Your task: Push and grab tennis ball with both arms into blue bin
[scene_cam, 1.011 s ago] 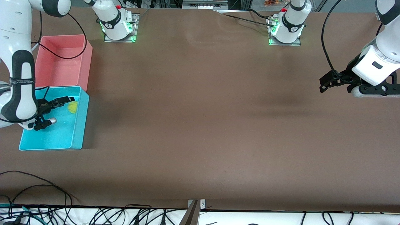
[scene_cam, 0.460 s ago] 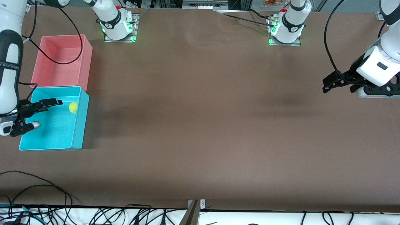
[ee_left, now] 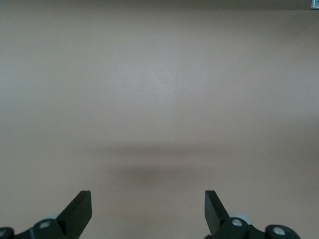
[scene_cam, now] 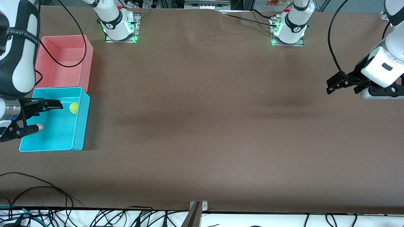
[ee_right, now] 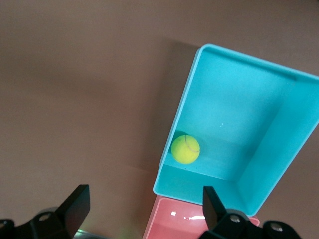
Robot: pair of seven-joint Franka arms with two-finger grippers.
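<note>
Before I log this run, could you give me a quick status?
Right gripper open over blue bin. Left gripper open, waiting. Tennis ball in bin. Nothing obstructing.

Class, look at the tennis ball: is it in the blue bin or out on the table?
In. The tennis ball rests on the floor of the blue bin, against a wall, touched by neither gripper.

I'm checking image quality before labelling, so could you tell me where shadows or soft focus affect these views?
Front view: broad soft shadows band the table. Left wrist view: a faint blurred shadow lies on bare table ahead of the open left gripper. Right wrist view: the tennis ball and blue bin show sharply.
</note>
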